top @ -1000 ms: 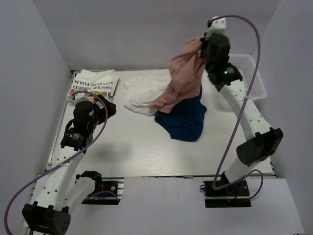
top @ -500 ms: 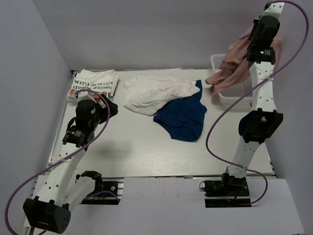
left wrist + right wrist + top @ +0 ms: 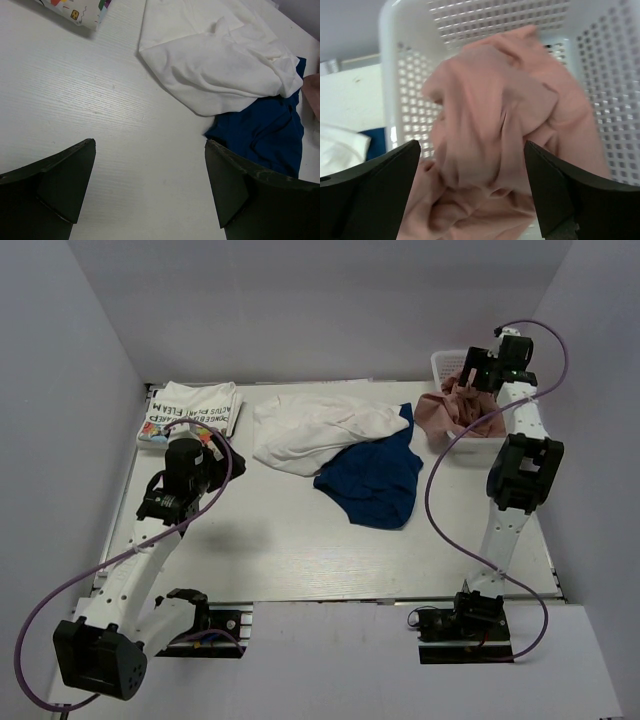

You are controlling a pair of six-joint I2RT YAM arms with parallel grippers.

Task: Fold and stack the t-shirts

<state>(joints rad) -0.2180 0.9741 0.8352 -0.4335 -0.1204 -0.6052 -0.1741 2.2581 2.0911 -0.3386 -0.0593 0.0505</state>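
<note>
A folded white t-shirt with black lettering (image 3: 190, 410) lies at the table's back left; its corner (image 3: 75, 12) shows in the left wrist view. A crumpled white t-shirt (image 3: 315, 430) (image 3: 220, 60) lies mid-table, overlapping a dark blue t-shirt (image 3: 375, 480) (image 3: 265, 135). A pink t-shirt (image 3: 450, 410) (image 3: 495, 125) lies bunched in the basket, spilling over its left rim. My right gripper (image 3: 470, 377) (image 3: 472, 145) hangs open just above the pink cloth, gripping nothing. My left gripper (image 3: 222, 455) (image 3: 150, 145) is open over bare table, left of the white t-shirt.
The white mesh basket (image 3: 490, 365) (image 3: 485, 20) stands at the table's back right corner. White walls close in the table (image 3: 260, 540) on the left, back and right. The right arm's cable loops over the basket side.
My right arm swung the pink t-shirt from above the table's middle to the basket, lowered it in and opened its jaws. The left arm hardly moved.
</note>
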